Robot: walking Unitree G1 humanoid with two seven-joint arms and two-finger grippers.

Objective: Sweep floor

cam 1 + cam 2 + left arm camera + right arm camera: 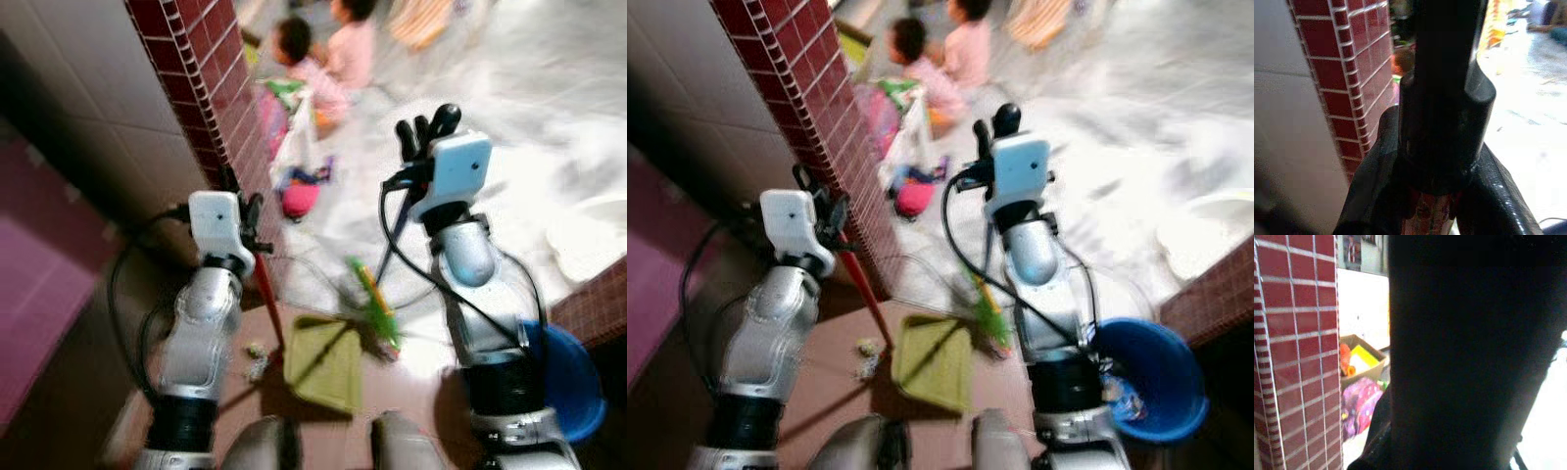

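My left gripper (251, 221) is shut on the black top of a red handle (266, 294) beside the brick pillar. That handle runs down to a green dustpan (324, 363) lying on the brown floor between my arms. In the left wrist view the black fingers (1374, 188) wrap the handle's black cap (1444, 98). My right gripper (427, 129) is raised and shut on a dark broom handle (392, 245), which slants down to green bristles (377, 304) just past the dustpan. A few bits of litter (255, 358) lie left of the dustpan.
A red-tiled pillar (201, 69) stands close on my left. A blue basin (1151, 377) sits by my right side, next to a low tiled wall (593, 304). Two people (323, 59) sit on the pale floor ahead, near a pink bag (300, 199).
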